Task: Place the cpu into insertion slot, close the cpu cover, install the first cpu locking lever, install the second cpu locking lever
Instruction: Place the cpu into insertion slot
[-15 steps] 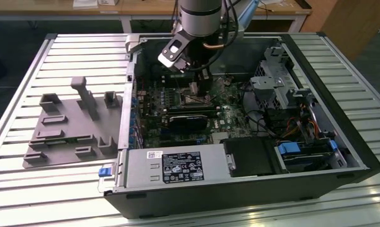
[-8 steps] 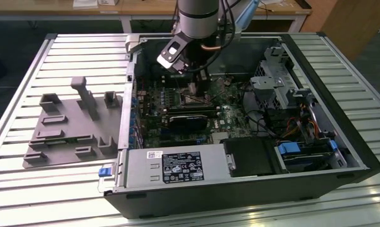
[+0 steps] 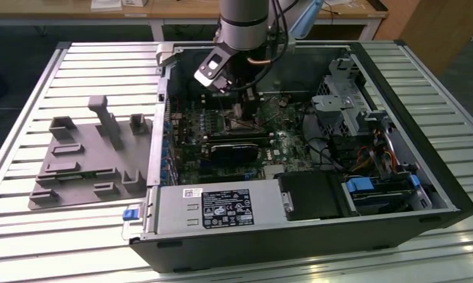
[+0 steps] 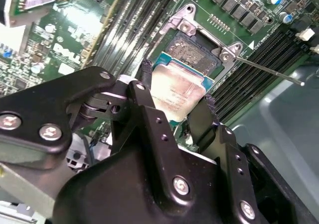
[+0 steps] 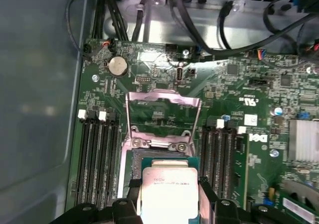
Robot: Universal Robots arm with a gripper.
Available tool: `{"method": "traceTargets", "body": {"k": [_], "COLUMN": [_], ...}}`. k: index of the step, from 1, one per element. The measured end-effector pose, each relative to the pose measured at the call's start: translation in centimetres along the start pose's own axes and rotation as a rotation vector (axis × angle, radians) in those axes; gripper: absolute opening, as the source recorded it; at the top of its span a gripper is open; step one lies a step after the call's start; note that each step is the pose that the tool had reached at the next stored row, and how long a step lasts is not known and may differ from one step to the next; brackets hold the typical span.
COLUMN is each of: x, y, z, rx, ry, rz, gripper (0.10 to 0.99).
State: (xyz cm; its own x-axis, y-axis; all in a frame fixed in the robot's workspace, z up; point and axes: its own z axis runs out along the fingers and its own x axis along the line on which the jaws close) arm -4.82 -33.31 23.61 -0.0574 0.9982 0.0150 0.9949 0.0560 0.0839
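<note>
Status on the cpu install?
Nothing finished yet. In hand: the hand grips the cpu over the slot, apparently not seated. Left: the cover stands open and a lever sticks out free.

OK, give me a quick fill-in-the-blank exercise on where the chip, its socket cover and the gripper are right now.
1. The gripper is ____ on the cpu.
2. The cpu cover is hinged ____, leaving the insertion slot uncovered.
3. The slot is set into a ____ circuit board.
Missing words: shut; open; green.
</note>
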Motion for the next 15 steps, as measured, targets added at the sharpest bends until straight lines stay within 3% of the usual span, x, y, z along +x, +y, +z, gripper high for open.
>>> {"method": "traceTargets", "body": {"k": [15], "x": [0.41], "y": [-0.56], "z": [1.65], "rx": [0.0], "ry": [-0.0038], "rz": [0.033], "gripper": [0.537]}}
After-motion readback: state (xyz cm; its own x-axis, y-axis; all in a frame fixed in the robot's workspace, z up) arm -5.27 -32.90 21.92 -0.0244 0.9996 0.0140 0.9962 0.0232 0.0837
